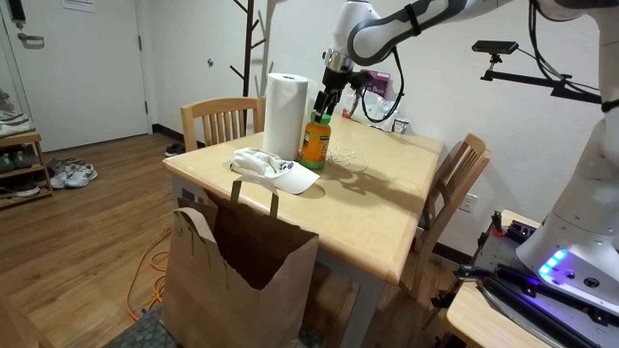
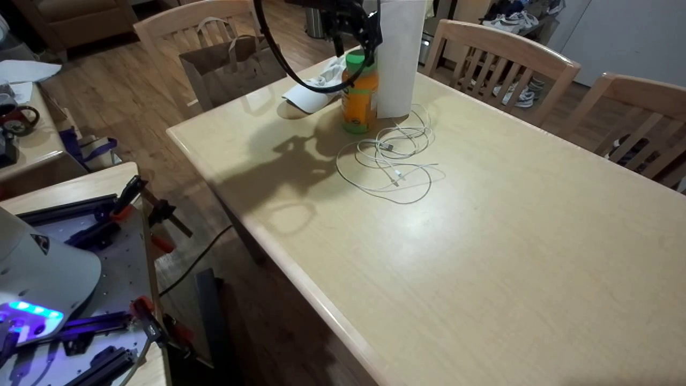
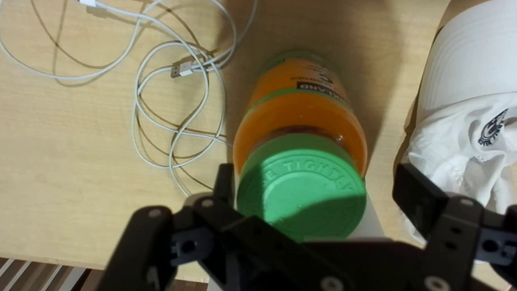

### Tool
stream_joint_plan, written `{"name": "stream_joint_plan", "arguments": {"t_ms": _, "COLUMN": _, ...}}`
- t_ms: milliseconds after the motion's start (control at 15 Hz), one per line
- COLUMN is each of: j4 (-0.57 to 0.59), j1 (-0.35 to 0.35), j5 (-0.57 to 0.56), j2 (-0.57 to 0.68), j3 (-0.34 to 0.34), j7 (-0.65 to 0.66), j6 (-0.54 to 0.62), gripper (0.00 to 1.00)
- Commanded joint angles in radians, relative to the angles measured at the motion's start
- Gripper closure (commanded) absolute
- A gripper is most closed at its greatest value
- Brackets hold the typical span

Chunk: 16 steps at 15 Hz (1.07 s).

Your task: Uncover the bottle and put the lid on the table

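Green lid (image 3: 303,194), round, with raised lettering in which you can read TIGHTLY, sits on top of the orange bottle (image 1: 316,145); you find the bottle upright on the light-wood counter (image 2: 509,257), set in from the short edge where the brown paper bag (image 1: 232,280) stands; it is nearer to the long edge opposite the robot base (image 2: 48,268) than to the long edge facing that base.

The gripper (image 3: 319,189) is unclenched; in the wrist view you see its jaws spread, one finger to each side of the lid; the finger at the left of that view lies just beside the lid, and you cannot tell whether it touches; a gap separates the opposite finger from the lid.

The white paper towel roll (image 1: 285,116) stands upright just beside the bottle, toward the opposite long edge; the white baseball cap (image 1: 258,164) lies between the bottle and the bag's short edge; the white cable (image 3: 185,68) lies in loose loops beside the bottle, on the side away from that short edge; in an exterior view you see the black cable (image 2: 300,79) loop across the front of the bottle; a dark shadow (image 2: 289,166) extends from the bottle toward the long edge facing the robot base.
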Motion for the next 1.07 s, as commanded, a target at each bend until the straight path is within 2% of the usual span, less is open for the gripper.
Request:
{"name": "stream_joint_plan", "arguments": {"t_ms": 0, "j4": 0.037, "j1": 0.017, "j5": -0.026, "j2": 0.027, "j3": -0.008, "j7": 0.017, "j6": 0.000, "gripper": 0.26}}
{"name": "stream_joint_plan", "arguments": {"t_ms": 200, "j4": 0.040, "j1": 0.021, "j5": -0.028, "j2": 0.030, "j3": -0.010, "j7": 0.015, "j6": 0.004, "gripper": 0.46}}
{"name": "stream_joint_plan", "arguments": {"t_ms": 267, "j4": 0.039, "j1": 0.022, "j5": -0.028, "j2": 0.029, "j3": -0.011, "j7": 0.016, "j6": 0.004, "gripper": 0.49}}
{"name": "stream_joint_plan", "arguments": {"t_ms": 1000, "j4": 0.026, "j1": 0.036, "j5": -0.054, "j2": -0.062, "j3": -0.013, "j7": 0.014, "j6": -0.035, "gripper": 0.49}}
